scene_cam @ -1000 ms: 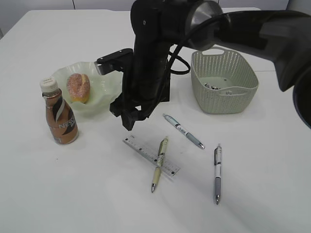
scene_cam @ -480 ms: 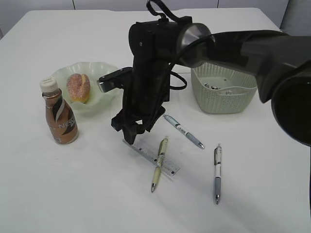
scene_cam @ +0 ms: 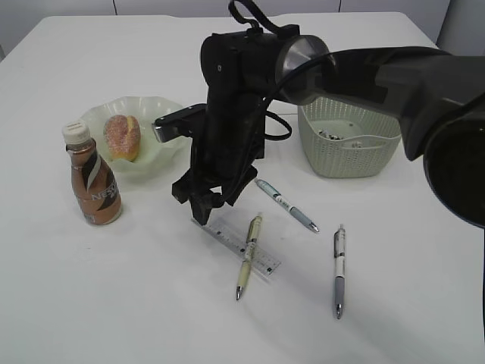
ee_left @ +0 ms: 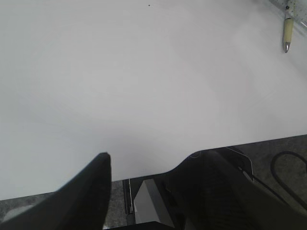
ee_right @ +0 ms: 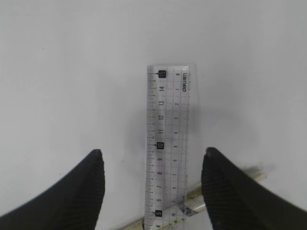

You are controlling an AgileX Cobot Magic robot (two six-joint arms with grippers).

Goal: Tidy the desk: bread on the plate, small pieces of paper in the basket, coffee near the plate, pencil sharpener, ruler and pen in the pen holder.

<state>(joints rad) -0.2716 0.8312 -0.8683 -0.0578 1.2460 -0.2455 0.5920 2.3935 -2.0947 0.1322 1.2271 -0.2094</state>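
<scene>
Jaws of the right gripper [scene_cam: 203, 206] stand apart above the ruler [scene_cam: 236, 244] on the desk [scene_cam: 136, 303]. Left wrist view: left gripper [ee_left: 144, 167] apart over bare desk. Right wrist view: ruler lies flat between the fingers [ee_right: 86, 182], untouched.

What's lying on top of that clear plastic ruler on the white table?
A cream-yellow pen lies crosswise over the clear plastic ruler, hiding the markings beneath it. The black tool hangs over the ruler's far end, blocking that tip in the exterior view.
</scene>
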